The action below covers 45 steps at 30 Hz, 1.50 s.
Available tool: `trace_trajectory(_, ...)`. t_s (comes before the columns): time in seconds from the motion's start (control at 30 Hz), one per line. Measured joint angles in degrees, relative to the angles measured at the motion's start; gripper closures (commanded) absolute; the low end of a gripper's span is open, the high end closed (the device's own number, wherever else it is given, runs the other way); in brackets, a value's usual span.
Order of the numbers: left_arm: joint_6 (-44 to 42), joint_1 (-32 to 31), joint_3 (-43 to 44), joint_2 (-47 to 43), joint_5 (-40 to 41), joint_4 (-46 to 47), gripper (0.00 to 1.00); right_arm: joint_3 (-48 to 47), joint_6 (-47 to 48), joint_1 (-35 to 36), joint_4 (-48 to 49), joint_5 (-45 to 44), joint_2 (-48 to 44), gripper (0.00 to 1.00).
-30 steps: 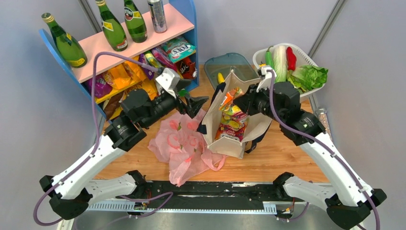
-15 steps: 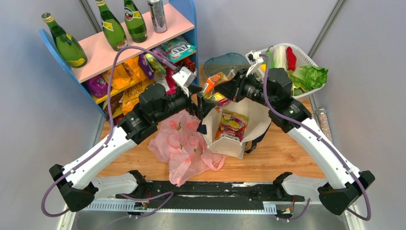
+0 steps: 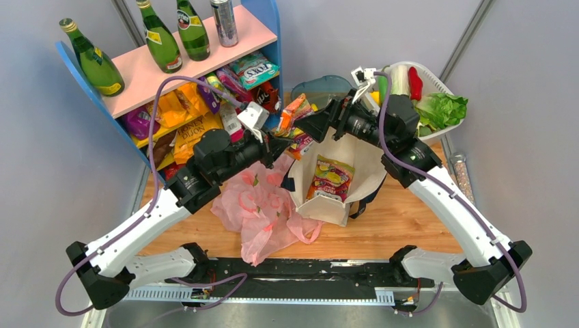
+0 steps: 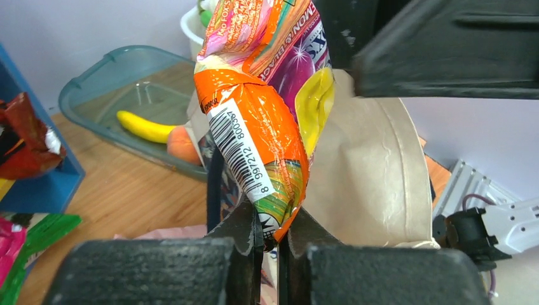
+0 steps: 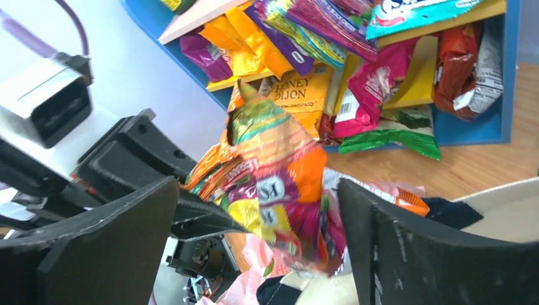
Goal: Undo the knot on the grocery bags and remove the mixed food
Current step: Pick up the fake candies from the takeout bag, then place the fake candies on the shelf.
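1. Top view: the snack packet (image 3: 295, 121) hangs over the desk (image 3: 410, 225), at the canvas tote's (image 3: 362, 178) far left corner.
2. Left wrist: the left jaws are clenched on the packet's (image 4: 260, 121) lower tip.
3. Right wrist: the right jaws are released, spread either side of the packet (image 5: 273, 171).

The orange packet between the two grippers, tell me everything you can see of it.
The packet is a crinkled, glossy, foil-look bag, orange with magenta, yellow and green print and a white barcode panel. It stands roughly upright in the air by the rim of the tote. Its lower corner is pinched in the shut left gripper. The right gripper is open, with a finger on either side of the packet's other end. Whether either finger touches it cannot be told.
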<state>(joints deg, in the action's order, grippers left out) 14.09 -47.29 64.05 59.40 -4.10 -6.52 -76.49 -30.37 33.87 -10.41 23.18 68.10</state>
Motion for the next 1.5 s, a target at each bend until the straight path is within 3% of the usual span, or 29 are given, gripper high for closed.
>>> trace_trajectory(0.2,5.44,4.61,-1.75,-3.61,0.07,2.84,1.0,4.68,-4.81,-3.28,8.74,3.19,-2.19,0.0)
trace_trajectory(0.53,14.8,7.37,2.32,-7.74,-2.62,8.72,1.0,20.02,-22.18,-7.69,39.87,12.81,-3.89,0.0)
trace_trajectory(0.73,20.79,7.37,3.04,-9.81,-5.55,13.94,1.0,19.15,-30.4,-7.26,58.45,20.17,1.86,0.0)
trace_trajectory(0.97,25.2,7.37,3.1,-9.68,-9.66,16.24,1.0,13.09,-34.82,-6.32,67.06,24.59,7.69,0.0)
trace_trajectory(1.5,26.75,7.37,2.32,-9.79,-11.37,17.14,1.0,5.86,-42.03,-3.28,77.9,27.87,13.27,0.44)
